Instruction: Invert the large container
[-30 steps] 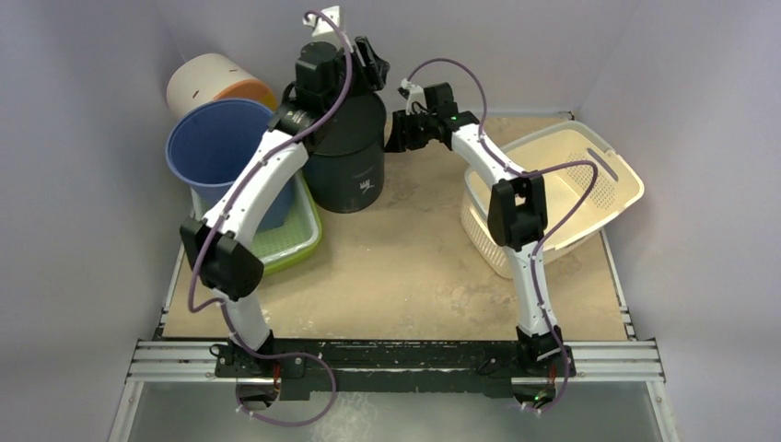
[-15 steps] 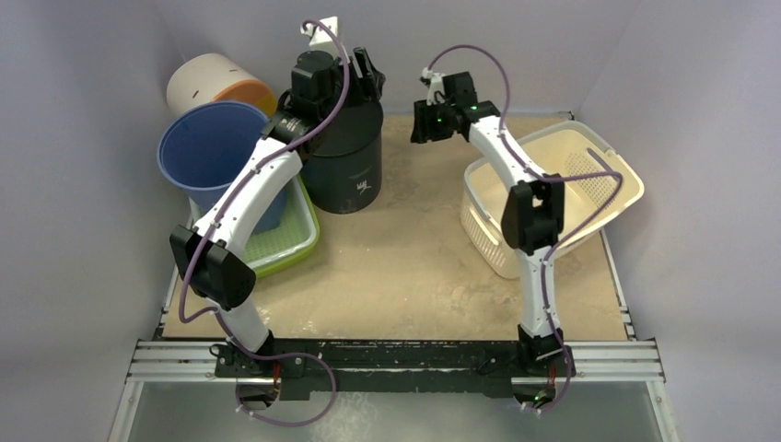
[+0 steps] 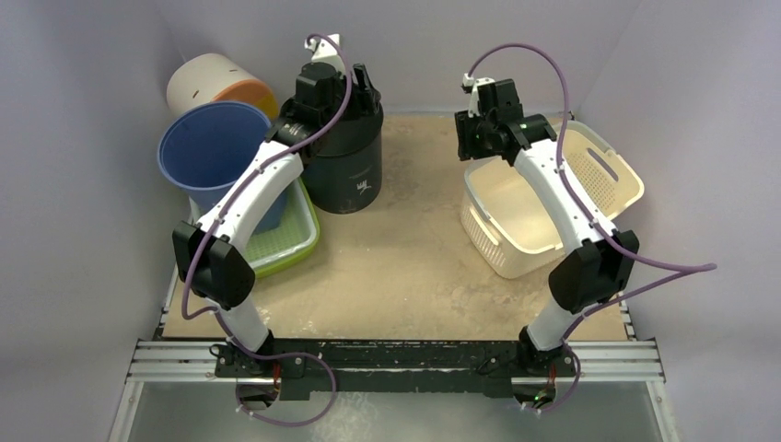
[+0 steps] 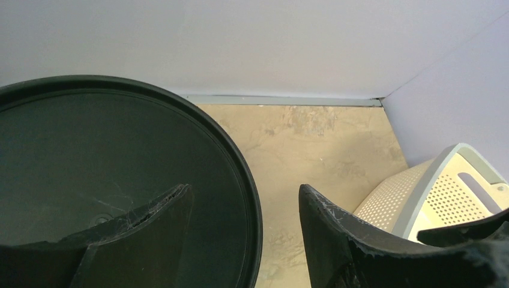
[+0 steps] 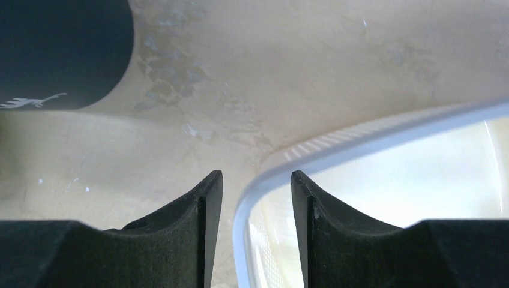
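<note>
A tall black container [image 3: 345, 161] stands at the back of the table. In the left wrist view its dark round top [image 4: 90, 168] has a raised rim. My left gripper [image 3: 362, 81] is open above its right edge [image 4: 244, 187], one finger over the top and the other outside the rim, apart from it. A cream perforated basket [image 3: 626, 180] sits open side up at the right. My right gripper [image 3: 476, 147] is open over the basket's far-left corner. In the right wrist view [image 5: 256, 174] its fingers straddle the white rim [image 5: 360, 135] without closing on it.
A blue bucket [image 3: 216, 152] stands in a green tray [image 3: 295, 244] left of the black container. A white and orange cylinder [image 3: 216, 83] lies behind it. Walls close the back and both sides. Bare sandy tabletop [image 3: 405, 258] lies between the black container and the basket.
My right arm swung right, from beside the black container to over the basket's far-left corner. My left gripper stayed over the black container's top, shifting slightly.
</note>
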You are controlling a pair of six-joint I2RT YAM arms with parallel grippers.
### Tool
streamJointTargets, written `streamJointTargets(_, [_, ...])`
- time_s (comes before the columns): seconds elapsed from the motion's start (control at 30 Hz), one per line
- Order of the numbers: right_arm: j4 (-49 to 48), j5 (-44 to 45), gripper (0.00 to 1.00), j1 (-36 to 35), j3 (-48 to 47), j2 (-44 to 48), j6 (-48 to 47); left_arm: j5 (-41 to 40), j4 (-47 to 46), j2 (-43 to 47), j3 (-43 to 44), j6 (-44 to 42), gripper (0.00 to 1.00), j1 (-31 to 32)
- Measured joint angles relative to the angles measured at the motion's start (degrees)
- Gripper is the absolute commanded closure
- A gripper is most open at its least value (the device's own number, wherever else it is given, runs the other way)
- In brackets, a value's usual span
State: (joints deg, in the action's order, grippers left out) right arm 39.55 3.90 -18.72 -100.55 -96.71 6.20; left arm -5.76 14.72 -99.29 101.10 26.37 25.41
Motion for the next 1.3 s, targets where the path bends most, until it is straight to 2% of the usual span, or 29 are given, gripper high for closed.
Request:
streamJointTargets(0.27, [5.7,2.69,0.51,-0.02,4.52,6.6,2.54,1.36,-0.87,0.85,-3.23,1.05,0.38,-0.28])
streamJointTargets(0.63, [11.21,-4.66,0.51,-2.08,15.39,18.16,3.72,1.88,-2.01,3.45,-8.46,2.6,0.39,-0.28])
streamJointTargets(0.83, [12.48,-4.44,0.5,-2.49,19.78,18.91,4.85,1.88,-2.89,3.76,-9.16,3.02,0.39,-0.28])
streamJointTargets(1.03, [14.08,1.53,0.53,-2.56,20.13,17.81,6.82,1.88,-3.1,4.52,-9.22,3.02,0.39,-0.28])
streamJointTargets(1.3, [14.84,3.13,0.67,-2.56,20.44,15.06,8.24,1.9,-3.08,6.64,-10.1,2.97,0.39,-1.05])
